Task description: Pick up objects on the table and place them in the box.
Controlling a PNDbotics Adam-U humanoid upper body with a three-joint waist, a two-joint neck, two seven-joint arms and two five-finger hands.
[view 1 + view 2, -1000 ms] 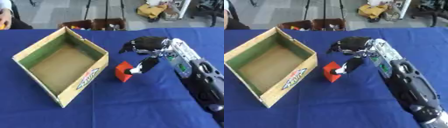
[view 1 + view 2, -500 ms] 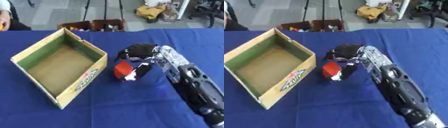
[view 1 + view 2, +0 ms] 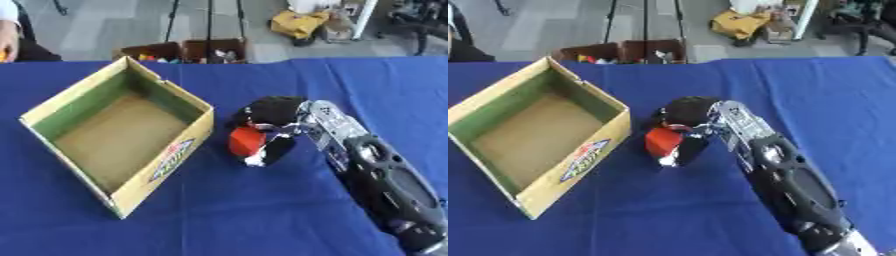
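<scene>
Both views look down from the robot's head onto a blue table (image 3: pixel 131 230), facing forward across it toward the floor and clutter beyond the far edge. They sit side by side, so they share nearly the whole scene: the open cardboard box (image 3: pixel 122 135) on the left and the right hand (image 3: pixel 271 125) near centre. In the right eye view everything lies shifted leftward, the box (image 3: pixel 535 130) closer to the left edge

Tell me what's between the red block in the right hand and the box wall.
Only a bare strip of blue tablecloth separates the red block, held by the right hand, from the box; the left eye view shows it.
</scene>
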